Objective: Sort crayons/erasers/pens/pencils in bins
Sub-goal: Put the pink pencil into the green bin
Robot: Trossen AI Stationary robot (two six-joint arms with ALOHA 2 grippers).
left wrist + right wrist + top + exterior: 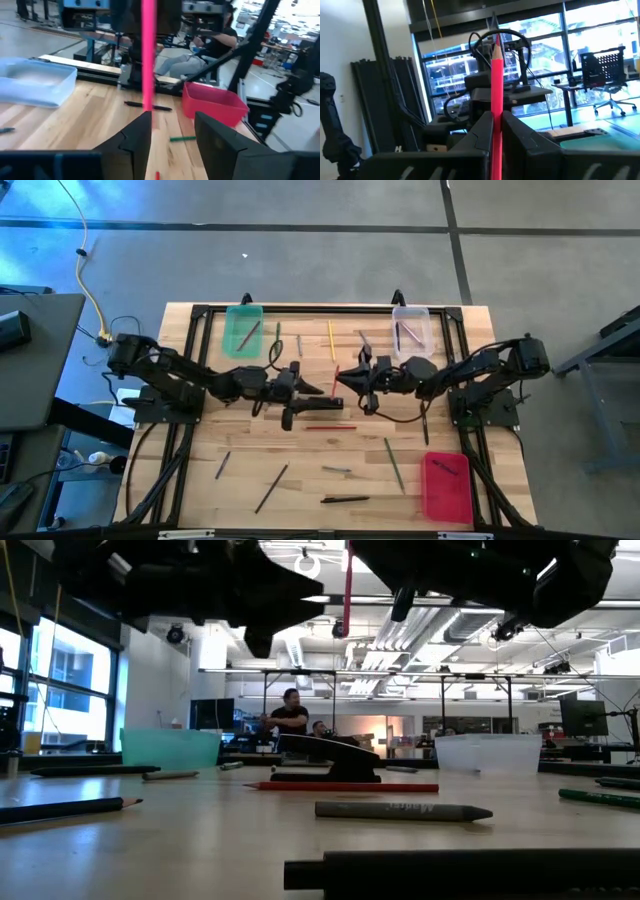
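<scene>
Red pencil [497, 95], a thin straight stick, stands nearly upright above the middle of the table, and I see it pinched between the closed fingers of the right gripper [497, 125]. In the high view that pencil [335, 380] sits at the table's centre, with the right gripper [342, 382] on its 3 o'clock side. The left gripper [318, 388] faces it from 9 o'clock, very close; through the left wrist camera I see its two dark fingers [137, 132] spread apart, the pencil [148, 55] standing just beyond the gap, untouched by them.

A second red pencil [331, 427] lies flat on the wooden table [250, 450] toward 6 o'clock of the grippers. The translucent green rectangular plastic bin [243, 330] sits at 11 o'clock of the centre with a dark stick in it, the clear rectangular plastic bin [412, 327] at 1 o'clock, and the solid red rectangular plastic bin [446, 486] at 5 o'clock near the table's corner. A yellow pencil [331, 340] lies at 12 o'clock between the green and clear bins. A green pencil [394, 463] lies at 5 o'clock, just beside the red bin, and a slim black pen [344, 500] rests near the 6 o'clock edge.
</scene>
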